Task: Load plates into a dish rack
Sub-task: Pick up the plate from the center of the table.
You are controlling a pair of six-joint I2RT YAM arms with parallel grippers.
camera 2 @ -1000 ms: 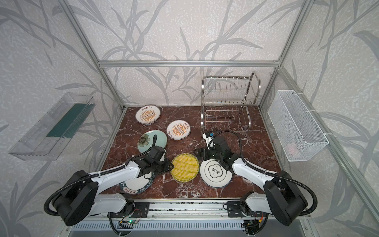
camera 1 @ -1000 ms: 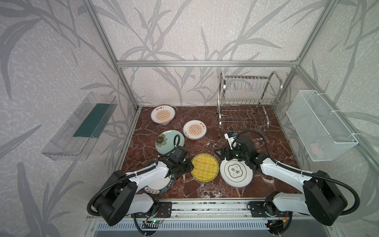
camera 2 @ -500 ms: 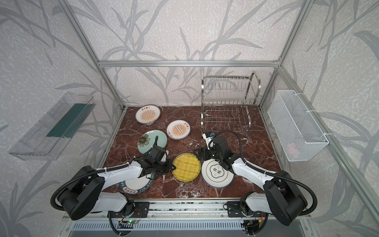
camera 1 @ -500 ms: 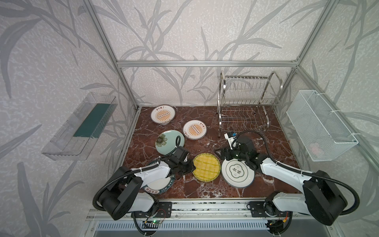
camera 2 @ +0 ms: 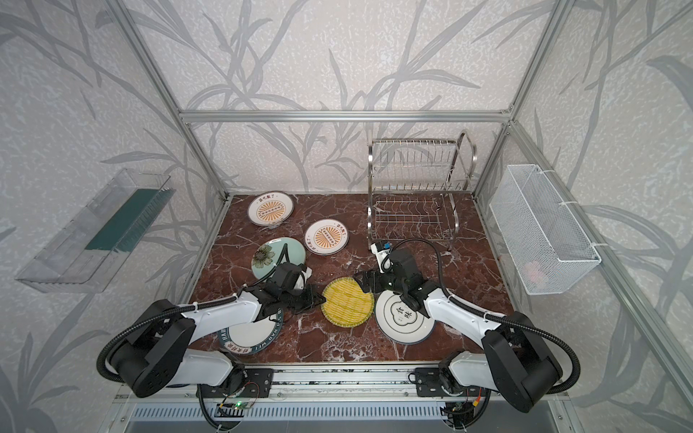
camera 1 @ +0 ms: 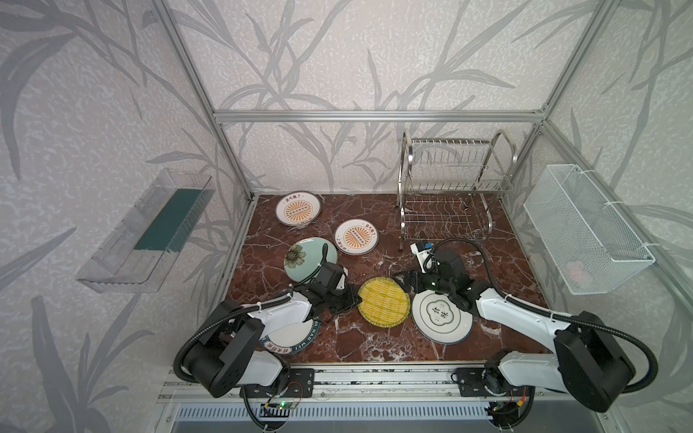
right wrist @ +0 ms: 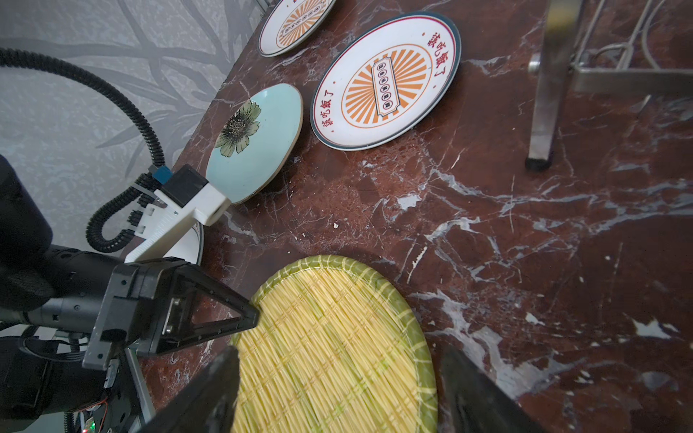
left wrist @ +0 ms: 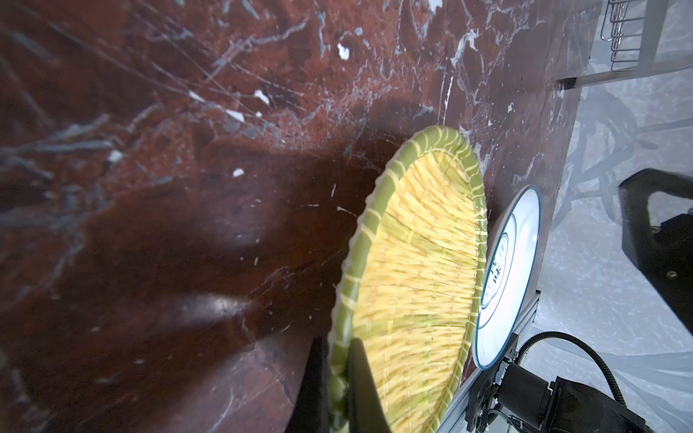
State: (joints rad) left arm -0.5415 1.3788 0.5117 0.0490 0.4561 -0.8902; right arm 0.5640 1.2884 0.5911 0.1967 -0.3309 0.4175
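The yellow woven-look plate [camera 1: 383, 305] [camera 2: 348, 301] lies at front centre, touching the white cloud-outline plate [camera 1: 441, 316]. My left gripper [camera 1: 354, 300] [left wrist: 337, 378] is shut on its green rim [left wrist: 339, 360]. My right gripper [camera 1: 407, 279] [right wrist: 339, 356] hangs open over the plate's far edge [right wrist: 330, 337], holding nothing. Two orange sunburst plates [camera 1: 299, 208] [camera 1: 356, 237] and the pale green plate [camera 1: 305, 258] lie flat behind. My left arm partly covers the teal-lettered plate [camera 1: 296, 339]. The dish rack [camera 1: 450, 195] stands at the back right with no plates in it.
A white mesh basket [camera 1: 585, 228] hangs on the right wall and a clear plastic tray [camera 1: 150, 228] on the left wall. Aluminium frame posts [camera 1: 228, 150] bound the marble floor [camera 1: 375, 348]. The rack's front leg [right wrist: 543, 112] stands close beyond my right gripper.
My left gripper's jaws have closed on the yellow plate's rim, and the plate has shifted slightly to the right. The right arm has not moved.
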